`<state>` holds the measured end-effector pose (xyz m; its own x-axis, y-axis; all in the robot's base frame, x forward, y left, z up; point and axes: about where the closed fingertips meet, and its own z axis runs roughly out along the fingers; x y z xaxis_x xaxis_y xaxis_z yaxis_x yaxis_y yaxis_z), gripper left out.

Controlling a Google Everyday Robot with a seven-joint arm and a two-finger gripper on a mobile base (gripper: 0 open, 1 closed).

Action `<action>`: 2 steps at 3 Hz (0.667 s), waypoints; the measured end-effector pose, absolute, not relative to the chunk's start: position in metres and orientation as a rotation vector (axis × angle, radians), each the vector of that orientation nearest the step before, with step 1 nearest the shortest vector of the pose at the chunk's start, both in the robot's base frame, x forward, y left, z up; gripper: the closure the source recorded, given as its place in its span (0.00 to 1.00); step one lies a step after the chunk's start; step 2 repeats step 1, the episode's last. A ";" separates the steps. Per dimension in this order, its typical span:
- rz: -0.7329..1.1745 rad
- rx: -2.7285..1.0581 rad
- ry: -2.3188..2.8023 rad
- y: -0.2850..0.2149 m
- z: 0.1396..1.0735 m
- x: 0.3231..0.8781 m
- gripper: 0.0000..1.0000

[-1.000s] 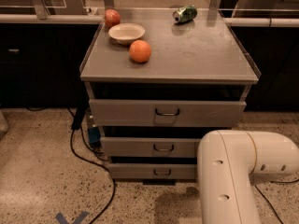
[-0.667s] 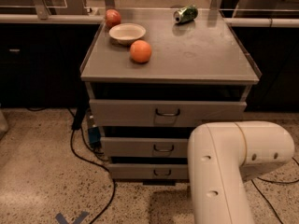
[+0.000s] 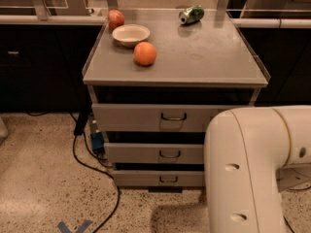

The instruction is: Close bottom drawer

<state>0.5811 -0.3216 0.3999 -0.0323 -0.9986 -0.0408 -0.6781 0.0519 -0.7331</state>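
Since a second ago the white arm [image 3: 257,169] has swung up and bulked larger at lower right; it now hides the right ends of all three drawer fronts. Cabinet and the items on top are unmoved. Gripper out of sight, below the frame or behind the arm, so I cannot tell its state. Bottom drawer [image 3: 155,178] is the lowest front, just above the floor, with its dark loop handle [image 3: 168,179] near centre. It looks shut, with a dark gap above it, though the angle makes this hard to judge. Middle drawer [image 3: 155,153] and top drawer [image 3: 146,116] also look shut. To do the step well, as I judge it: bring the gripper low, flat against the bottom front near the handle, and push straight in along the runners. An off-centre push could rack the tray. Keep clear of the middle drawer's lip above and the black cable [image 3: 92,164] at the left foot. Push until the front sits flush. On the cabinet top [image 3: 204,57]: orange [image 3: 145,53], bowl [image 3: 130,34], a red fruit [image 3: 115,19], and a green can [image 3: 191,14] on its side. Can label not readable. No other writing seen, only a blue tape cross [image 3: 73,226] on the floor.
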 end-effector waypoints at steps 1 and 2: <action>-0.888 -1.602 1.667 -0.296 0.476 0.590 1.00; -0.888 -1.602 1.667 -0.296 0.476 0.590 1.00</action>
